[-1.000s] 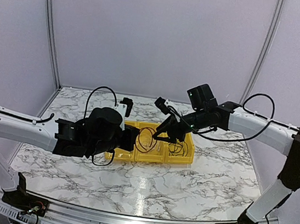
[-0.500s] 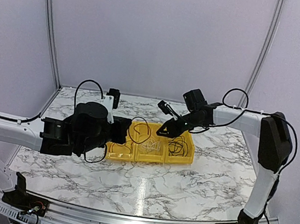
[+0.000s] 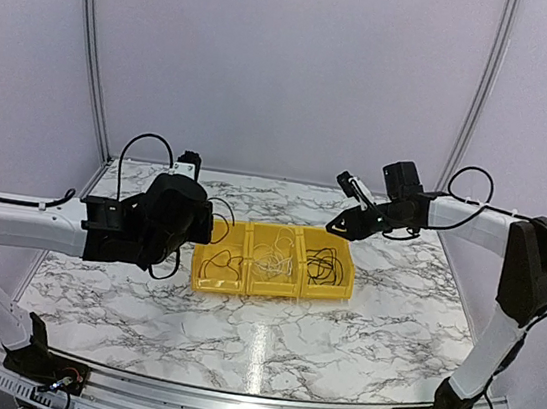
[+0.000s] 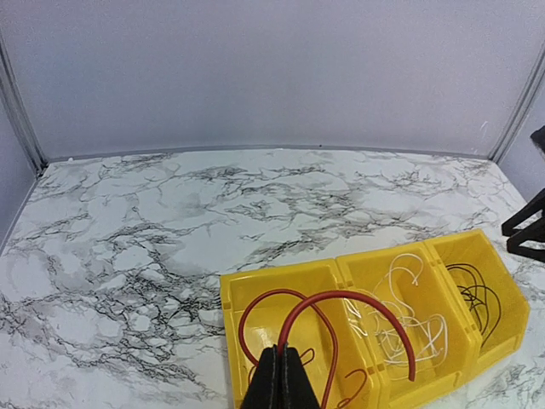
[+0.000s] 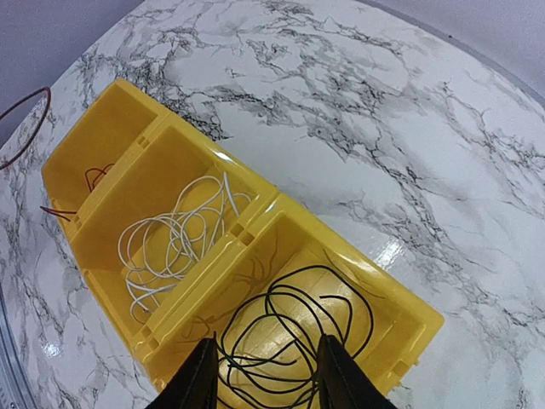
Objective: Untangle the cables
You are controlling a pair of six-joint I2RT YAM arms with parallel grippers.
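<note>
Left gripper (image 4: 280,351) clamped on red cable (image 4: 358,299) over left end of yellow bin (image 4: 339,269) — right gripper (image 5: 267,370) open, empty, above black cables (image 5: 285,336).

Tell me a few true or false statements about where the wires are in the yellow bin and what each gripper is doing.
1. The left gripper is shut on a red wire. True.
2. The white wires lie in the middle compartment of the yellow bin. True.
3. The right gripper is clamped on a black wire. False: its jaws stand open with nothing between them.
4. The black wires share a compartment with the white wires. False: they lie in the end compartment next to the white ones.
</note>
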